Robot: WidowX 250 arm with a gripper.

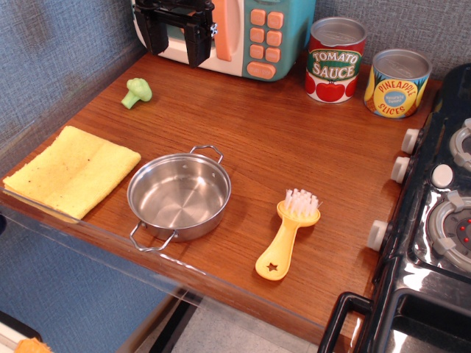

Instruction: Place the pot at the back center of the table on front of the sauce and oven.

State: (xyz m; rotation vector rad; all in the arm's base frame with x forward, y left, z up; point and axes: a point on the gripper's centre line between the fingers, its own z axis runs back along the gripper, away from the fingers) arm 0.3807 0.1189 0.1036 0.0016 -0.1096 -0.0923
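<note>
One pot [179, 195] to move, and we judge nothing is started: it sits empty near the front edge of the desk [294, 147], between the yellow cloth [72, 170] and the yellow brush [287, 234], well apart from its target. The gripper [175, 40] hangs at the back left, in front of the oven [254, 33], black fingers apart with nothing between them, far from the pot. So we call this the reach step. Next move, as we read it: come forward and down over the pot, grab the rim or one of the wire loop handles, lift, and carry it to the bare patch of desk in front of the oven and the sauce [335, 60]. The shiny thin rim may slip, and the drop spot needs clearance from both cans. Readable text: "TOMATO SAUCE" on the red-and-white can, "PINEAPPLE SLICES" on the yellow can [396, 83] just beside it. Oven buttons show no legible marks. A green broccoli toy [137, 92] lies back left; the black stove [434, 220] is on the right.
</note>
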